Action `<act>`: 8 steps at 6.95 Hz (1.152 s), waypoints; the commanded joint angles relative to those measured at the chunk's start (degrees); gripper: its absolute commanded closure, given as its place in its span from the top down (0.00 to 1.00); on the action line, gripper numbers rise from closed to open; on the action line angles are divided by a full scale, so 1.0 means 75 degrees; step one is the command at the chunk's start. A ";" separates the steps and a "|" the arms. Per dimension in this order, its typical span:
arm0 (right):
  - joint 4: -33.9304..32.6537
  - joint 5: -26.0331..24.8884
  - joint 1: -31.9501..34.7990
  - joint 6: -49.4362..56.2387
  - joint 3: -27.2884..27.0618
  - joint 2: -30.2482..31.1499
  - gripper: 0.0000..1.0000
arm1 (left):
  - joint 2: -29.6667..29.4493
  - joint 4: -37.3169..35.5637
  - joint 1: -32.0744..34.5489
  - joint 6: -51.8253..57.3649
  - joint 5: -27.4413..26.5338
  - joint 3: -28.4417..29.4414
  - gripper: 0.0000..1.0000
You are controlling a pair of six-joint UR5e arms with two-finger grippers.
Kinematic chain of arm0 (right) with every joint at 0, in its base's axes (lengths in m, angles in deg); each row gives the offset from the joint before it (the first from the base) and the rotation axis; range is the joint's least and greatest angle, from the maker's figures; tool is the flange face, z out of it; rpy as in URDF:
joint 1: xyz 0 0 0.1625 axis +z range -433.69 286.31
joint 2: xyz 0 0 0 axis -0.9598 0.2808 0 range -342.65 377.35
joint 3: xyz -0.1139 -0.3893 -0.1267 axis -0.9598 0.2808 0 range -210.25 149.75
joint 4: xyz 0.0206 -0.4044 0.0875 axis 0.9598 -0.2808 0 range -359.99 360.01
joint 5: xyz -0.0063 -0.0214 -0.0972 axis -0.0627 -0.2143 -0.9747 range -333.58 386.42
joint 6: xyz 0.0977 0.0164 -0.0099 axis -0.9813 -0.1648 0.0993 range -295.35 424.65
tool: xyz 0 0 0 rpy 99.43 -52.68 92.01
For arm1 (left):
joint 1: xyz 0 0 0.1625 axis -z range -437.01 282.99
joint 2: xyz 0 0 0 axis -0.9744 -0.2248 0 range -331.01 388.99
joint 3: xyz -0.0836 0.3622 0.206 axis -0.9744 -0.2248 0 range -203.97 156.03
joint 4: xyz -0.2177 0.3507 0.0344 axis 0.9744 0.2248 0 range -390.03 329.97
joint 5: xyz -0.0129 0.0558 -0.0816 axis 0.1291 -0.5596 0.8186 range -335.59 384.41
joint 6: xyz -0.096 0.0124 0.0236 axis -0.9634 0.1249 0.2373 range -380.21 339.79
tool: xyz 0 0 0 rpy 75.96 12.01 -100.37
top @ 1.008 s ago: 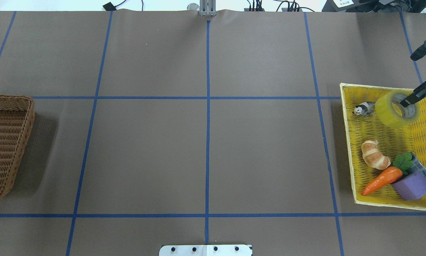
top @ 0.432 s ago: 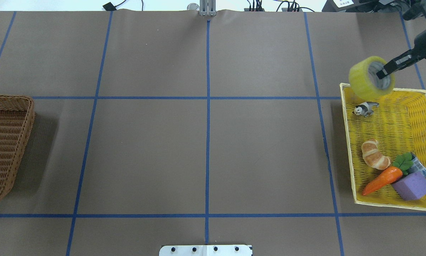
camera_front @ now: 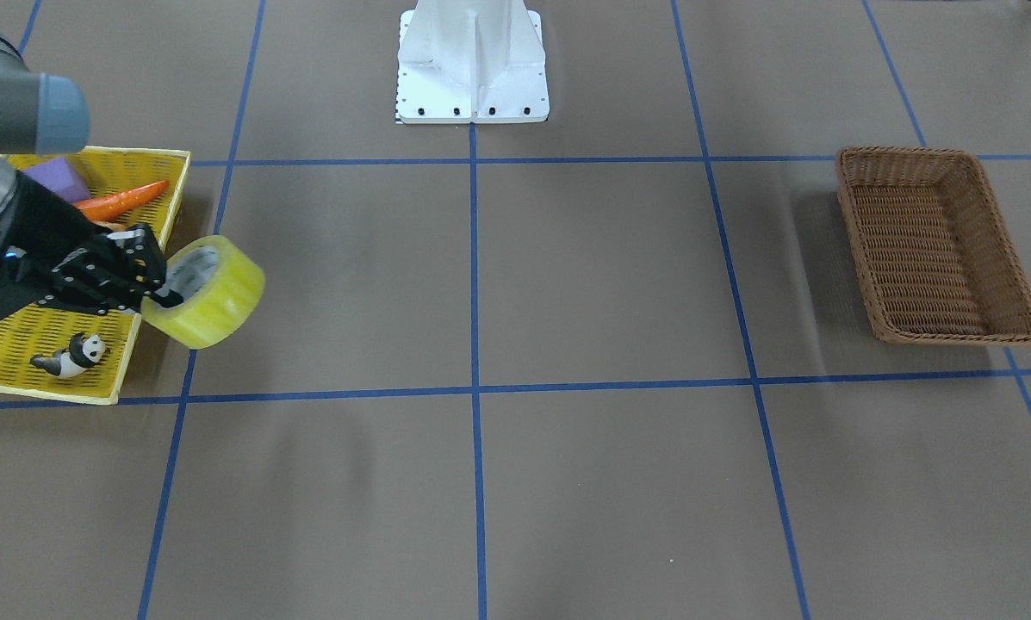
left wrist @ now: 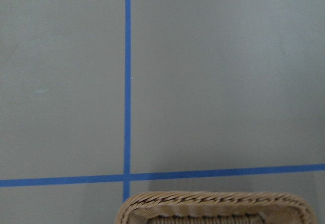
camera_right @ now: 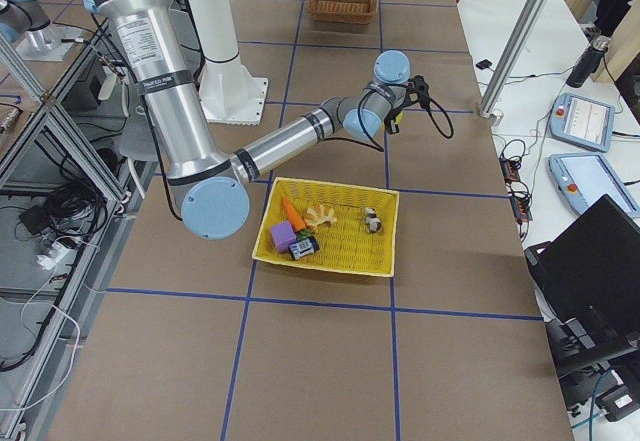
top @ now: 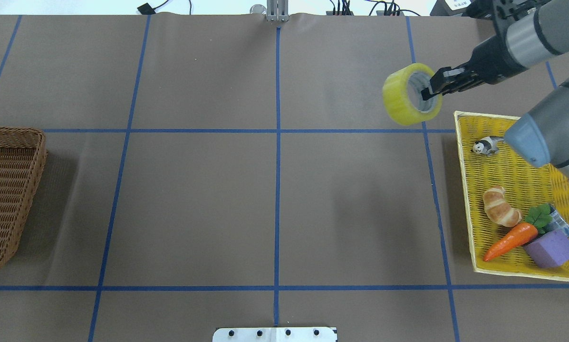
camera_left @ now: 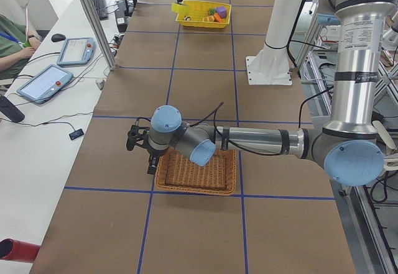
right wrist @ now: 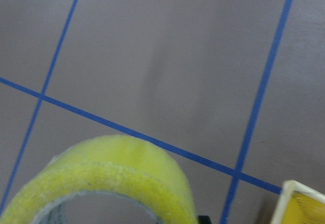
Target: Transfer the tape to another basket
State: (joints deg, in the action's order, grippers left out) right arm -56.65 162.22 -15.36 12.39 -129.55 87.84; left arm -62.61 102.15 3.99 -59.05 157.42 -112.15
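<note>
My right gripper (top: pixel 429 90) is shut on the rim of the yellow tape roll (top: pixel 409 95), one finger inside its whitish core. It holds the roll in the air over the bare table, just outside the far left corner of the yellow plastic basket (top: pixel 526 175). The roll also shows in the front view (camera_front: pixel 214 297) and the right wrist view (right wrist: pixel 101 176). The brown wicker basket (top: pixel 8 190) stands empty at the table's far left edge. My left gripper (camera_left: pixel 140 143) hovers by that basket's end, seen only from the side; I cannot tell whether it is open or shut.
The yellow plastic basket holds a toy panda (top: pixel 486 146), a croissant (top: pixel 501 212), a carrot (top: pixel 510 241), a purple block (top: pixel 550 248) and a small dark cylinder (top: pixel 561 221). The right arm's elbow (top: pixel 545 137) hangs over it. The robot's base plate (top: pixel 274 334) is at the near edge.
My right gripper has lifted the tape out of the yellow plastic basket and carried it up and to the left, past the basket's corner. Nothing else has moved.
</note>
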 commanded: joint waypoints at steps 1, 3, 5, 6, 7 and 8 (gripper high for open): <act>0.2131 -0.0505 -0.0965 -0.2434 0.0033 -0.0093 0.00 | -0.0371 0.1670 -0.0601 -0.2730 0.0030 0.0086 0.98; 0.3878 -0.0961 -0.1530 -0.4436 -0.0026 -0.0128 0.00 | -0.1212 0.3847 -0.1527 -0.7149 0.0007 0.0109 0.98; 0.5182 -0.0963 -0.1637 -0.6033 -0.0026 -0.0315 0.00 | -0.2056 0.5816 -0.2231 -1.0918 -0.0016 0.0086 0.98; 0.5524 -0.0963 -0.1660 -0.6307 -0.0037 -0.0374 0.00 | -0.2304 0.6638 -0.2443 -1.1932 -0.0121 0.0062 0.98; 0.5550 -0.0974 -0.1730 -0.6519 -0.0095 -0.0560 0.00 | -0.2422 0.7887 -0.3164 -1.2754 -0.1085 0.0050 0.98; 0.5562 -0.1125 -0.1917 -0.6590 -0.0189 -0.0678 0.00 | -0.2423 0.9083 -0.4007 -1.3517 -0.2510 -0.0135 0.97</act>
State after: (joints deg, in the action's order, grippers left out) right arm -15.51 154.66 -28.49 -35.72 -130.31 83.90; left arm -80.21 160.13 -19.62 -153.15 148.56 -112.09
